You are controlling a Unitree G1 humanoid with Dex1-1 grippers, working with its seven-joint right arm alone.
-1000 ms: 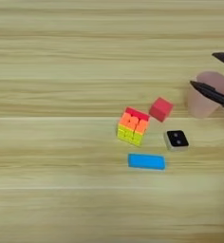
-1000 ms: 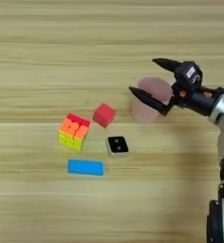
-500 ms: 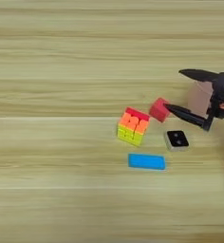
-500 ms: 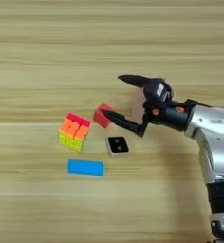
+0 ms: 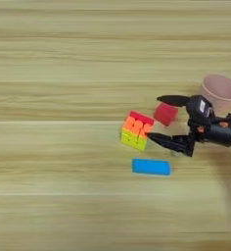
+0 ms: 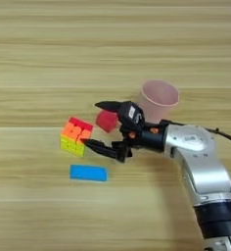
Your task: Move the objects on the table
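Observation:
My right gripper (image 6: 90, 123) is open, its two black fingers spread wide and pointing left. The small red cube (image 6: 106, 120) lies between the fingers in the picture; I cannot tell whether they touch it. Just left of the fingertips sits the multicoloured puzzle cube (image 5: 137, 130). A flat blue bar (image 5: 151, 166) lies on the table (image 5: 49, 59) below the lower finger. The translucent pink cup (image 5: 220, 90) stands upright behind the gripper, to the right, and apart from it.
The silver forearm (image 6: 196, 152) comes in from the lower right corner and covers the table there. Bare wood stretches across the whole left half and along the far side.
The gripper has moved left, from straddling the pink cup to the red cube. The cup stays where it was. The small black-topped block is now covered by the gripper.

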